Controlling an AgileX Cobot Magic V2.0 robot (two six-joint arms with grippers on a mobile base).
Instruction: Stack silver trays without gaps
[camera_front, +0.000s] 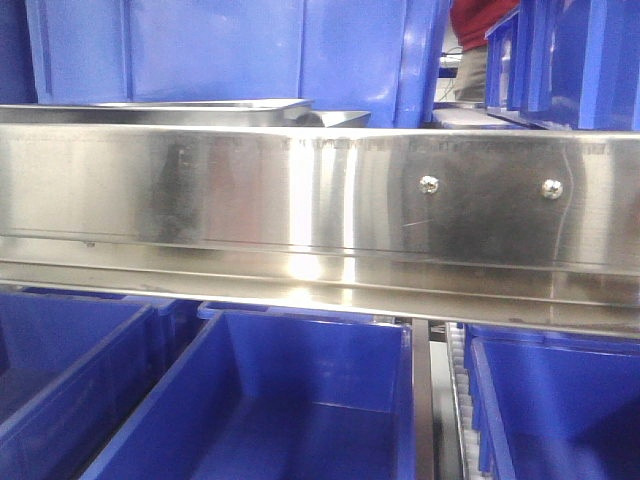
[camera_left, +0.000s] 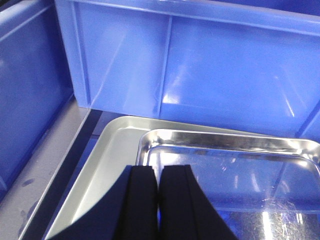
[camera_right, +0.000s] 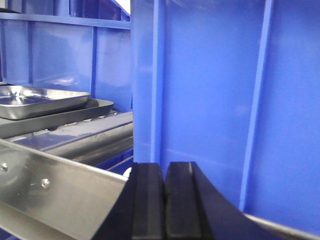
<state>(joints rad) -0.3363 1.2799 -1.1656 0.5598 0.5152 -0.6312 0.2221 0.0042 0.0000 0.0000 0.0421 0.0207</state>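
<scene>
Black pads of the left claw fill the bottom of its wrist view, pressed together with no gap and nothing between them. Just beyond and below those pads lie two silver trays: the shiny upper tray sits inside a duller, larger lower tray, shifted toward the claw's right so a broad strip of the lower tray shows on the left and along the far edge. It looks skewed rather than squarely nested, though the angle makes this hard to judge. Past the trays stands a blue bin wall. From the right claw, also closed tight and holding nothing, a steel rail with screws runs below and to its left, and a tall blue bin rises directly ahead. Far off to that claw's left, the same trays rest stacked on a ledge. Seen from the front, the rail spans the frame, the tray rims peek above it, and open blue bins sit beneath.
</scene>
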